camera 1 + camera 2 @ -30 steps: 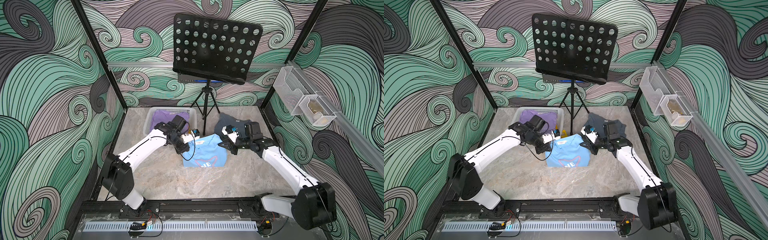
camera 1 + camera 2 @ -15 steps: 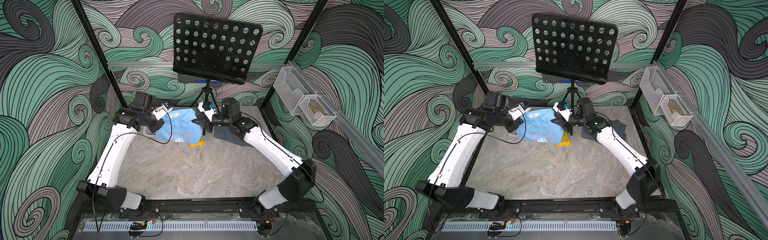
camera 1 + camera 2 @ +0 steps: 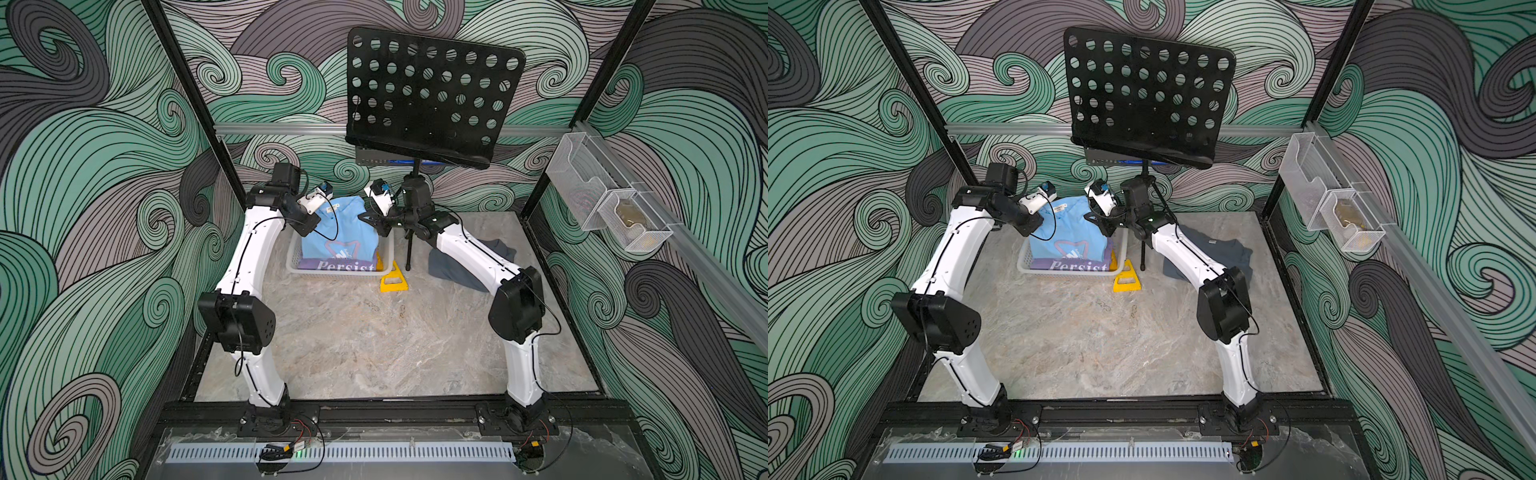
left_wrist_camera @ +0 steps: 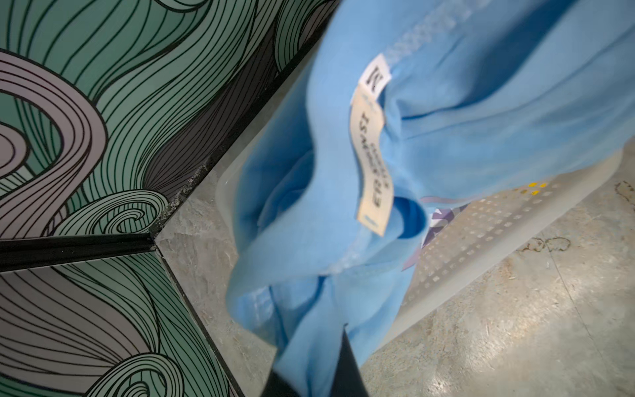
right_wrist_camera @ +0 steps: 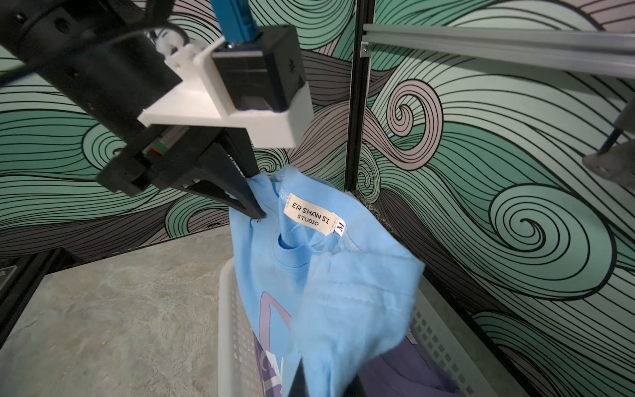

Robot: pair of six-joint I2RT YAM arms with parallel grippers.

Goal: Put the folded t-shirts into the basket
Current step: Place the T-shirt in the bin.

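Note:
The light blue t-shirt (image 3: 340,237) hangs over the white basket (image 3: 332,272), its lower end resting inside. It is pinched at the collar end from both sides. My left gripper (image 3: 322,214) is shut on one corner and my right gripper (image 3: 366,218) on the other. Blue cloth runs between the dark fingers (image 4: 347,361) in the left wrist view and between the fingers (image 5: 299,378) in the right wrist view. The lavender "Persist" shirt (image 3: 345,266) lies in the basket beneath it. The grey shirt (image 3: 449,272) lies on the table to the right, partly behind my right arm.
A yellow wedge-shaped thing (image 3: 392,279) lies on the table by the basket's near right corner. The black music stand (image 3: 432,95) rises behind, its pole (image 3: 409,249) just right of the basket. Wire bins (image 3: 602,203) hang on the right wall.
Both grippers lifted the blue shirt off the middle of the table and carried it back and left to hang over the basket. The yellow thing stayed on the table.

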